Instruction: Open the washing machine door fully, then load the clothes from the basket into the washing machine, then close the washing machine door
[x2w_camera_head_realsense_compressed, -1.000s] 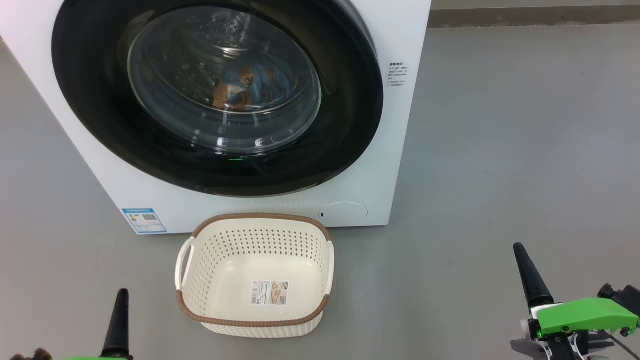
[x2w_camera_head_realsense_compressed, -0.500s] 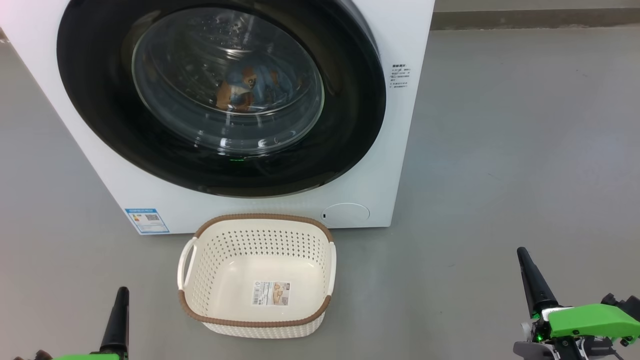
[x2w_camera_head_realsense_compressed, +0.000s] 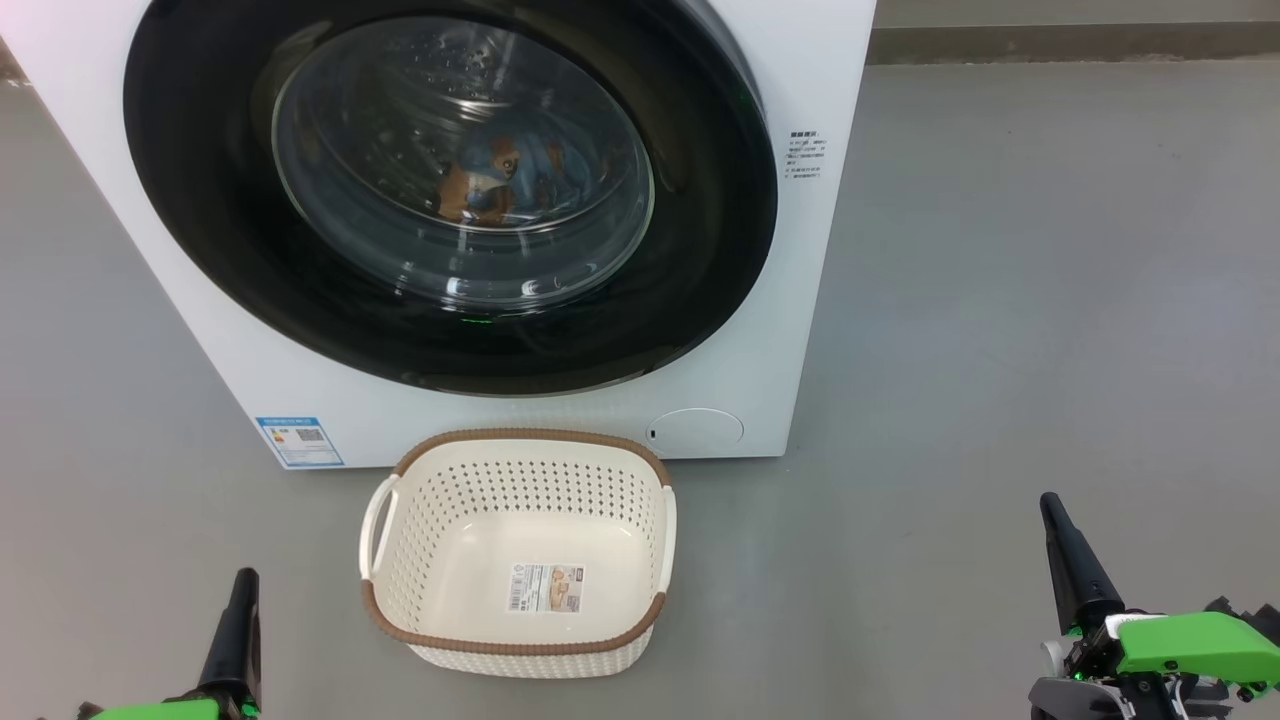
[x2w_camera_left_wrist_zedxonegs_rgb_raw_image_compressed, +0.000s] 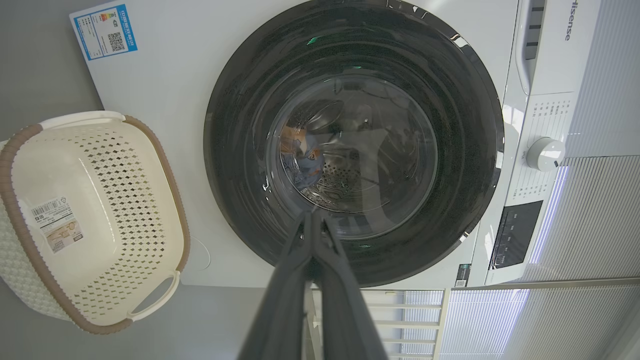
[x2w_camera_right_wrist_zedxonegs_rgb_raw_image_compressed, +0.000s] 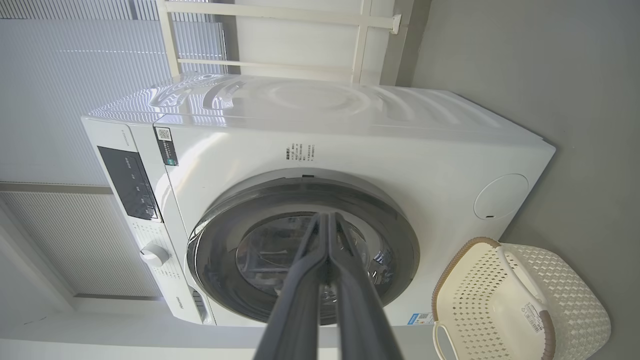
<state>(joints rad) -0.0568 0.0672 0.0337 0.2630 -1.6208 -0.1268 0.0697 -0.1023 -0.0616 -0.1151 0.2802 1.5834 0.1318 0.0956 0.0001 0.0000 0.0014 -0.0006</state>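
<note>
The white washing machine (x2w_camera_head_realsense_compressed: 500, 420) stands in front of me with its glossy black washing machine door (x2w_camera_head_realsense_compressed: 200, 200) shut flat against it. Through the glass window I see the clothes (x2w_camera_head_realsense_compressed: 500, 175), blue fabric with orange-brown bears, lying in the drum. The cream basket (x2w_camera_head_realsense_compressed: 520, 437) sits on the floor just before the machine, with only a label on its base. My left gripper (x2w_camera_head_realsense_compressed: 243, 578) is shut at the lower left and my right gripper (x2w_camera_head_realsense_compressed: 1048, 500) is shut at the lower right, both well short of the machine. In the wrist views the left gripper (x2w_camera_left_wrist_zedxonegs_rgb_raw_image_compressed: 312, 212) and right gripper (x2w_camera_right_wrist_zedxonegs_rgb_raw_image_compressed: 327, 216) have their fingers pressed together, pointing at the door.
Grey floor (x2w_camera_head_realsense_compressed: 1000, 300) stretches to the right of the machine. A control panel with a dial (x2w_camera_left_wrist_zedxonegs_rgb_raw_image_compressed: 545, 152) runs along the machine's top front. White slatted blinds (x2w_camera_right_wrist_zedxonegs_rgb_raw_image_compressed: 75, 50) and a white frame (x2w_camera_right_wrist_zedxonegs_rgb_raw_image_compressed: 360, 45) stand behind the machine.
The whole head picture has slid slightly right and down, so the camera moved. Door and basket keep their places relative to each other, but both grippers have turned and shifted slightly.
</note>
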